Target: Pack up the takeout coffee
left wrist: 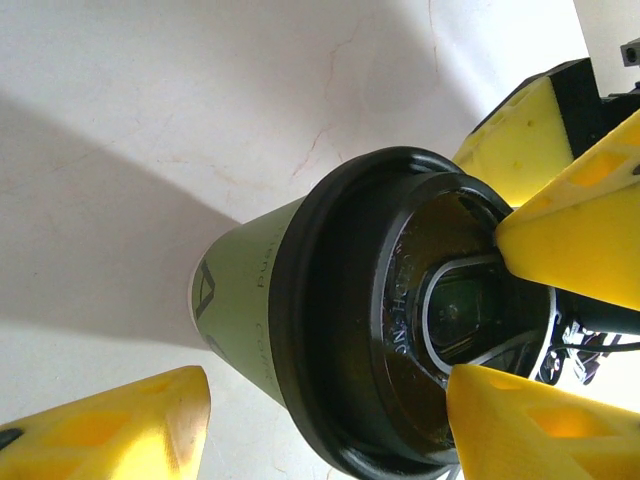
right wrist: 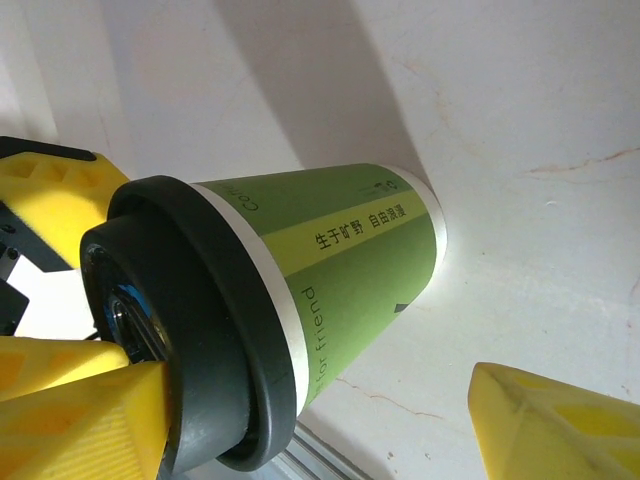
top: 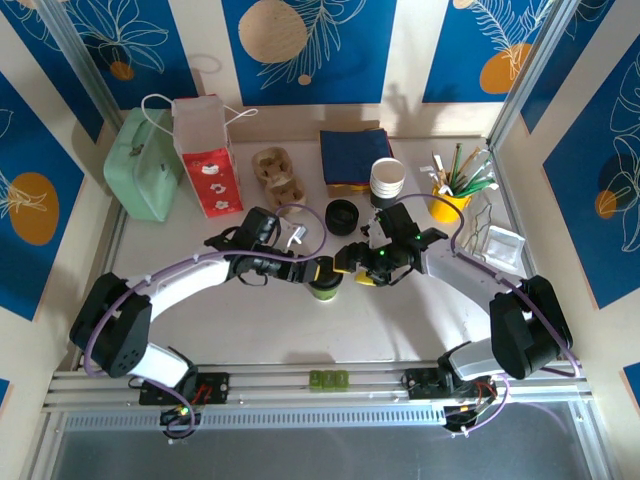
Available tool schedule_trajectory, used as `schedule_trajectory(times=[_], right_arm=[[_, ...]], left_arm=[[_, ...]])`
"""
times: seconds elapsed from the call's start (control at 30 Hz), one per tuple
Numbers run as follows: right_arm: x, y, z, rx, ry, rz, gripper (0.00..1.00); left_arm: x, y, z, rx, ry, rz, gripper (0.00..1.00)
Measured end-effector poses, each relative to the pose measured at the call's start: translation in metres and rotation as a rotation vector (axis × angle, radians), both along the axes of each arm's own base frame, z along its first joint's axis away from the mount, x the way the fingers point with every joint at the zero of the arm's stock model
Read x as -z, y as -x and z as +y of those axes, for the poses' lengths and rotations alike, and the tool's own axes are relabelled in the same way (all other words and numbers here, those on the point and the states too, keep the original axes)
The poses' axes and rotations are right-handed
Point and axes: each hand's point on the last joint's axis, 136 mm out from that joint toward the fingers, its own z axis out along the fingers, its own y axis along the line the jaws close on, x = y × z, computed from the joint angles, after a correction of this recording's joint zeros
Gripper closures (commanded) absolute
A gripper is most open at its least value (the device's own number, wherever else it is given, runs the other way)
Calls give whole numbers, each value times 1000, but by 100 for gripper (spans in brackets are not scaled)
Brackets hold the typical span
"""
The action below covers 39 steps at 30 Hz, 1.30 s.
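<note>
The takeout coffee is a green paper cup (top: 323, 291) with a white rim and a black lid, standing on the white table between both arms. In the left wrist view the cup (left wrist: 245, 300) carries the lid (left wrist: 340, 330). My left gripper (left wrist: 325, 400) is open: one finger lies over the lid top, the other stands apart from the cup wall. In the right wrist view the cup (right wrist: 350, 270) has my right gripper (right wrist: 315, 385) open astride it, with one finger against the lid (right wrist: 210, 330) and the other clear. From above, the left gripper (top: 318, 271) and the right gripper (top: 353, 263) meet over the cup.
Along the back stand a mint case (top: 142, 165), a red and white paper bag (top: 208, 155), a cardboard cup carrier (top: 280, 175), navy napkins (top: 355, 155), a stack of cups (top: 387, 180), a spare black lid (top: 341, 215) and a yellow cup of sticks (top: 450, 200).
</note>
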Motion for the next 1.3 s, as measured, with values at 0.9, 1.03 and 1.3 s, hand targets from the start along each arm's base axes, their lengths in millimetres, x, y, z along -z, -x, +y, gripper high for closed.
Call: schedule_trajectory(times=[0.9,1.03,1.3], right_arm=[[-33,-6,1,-9,46,-31,13],[-46,-4,1,-19,66,-57,9],[-76,5,8,-60,170,-120,9]], left_arm=[[-24,-11,2,-43,-6,-45,33],[-41,-15,10,-84,-17,-107,32],[-71,-31,69,-338,-112,-270,25]])
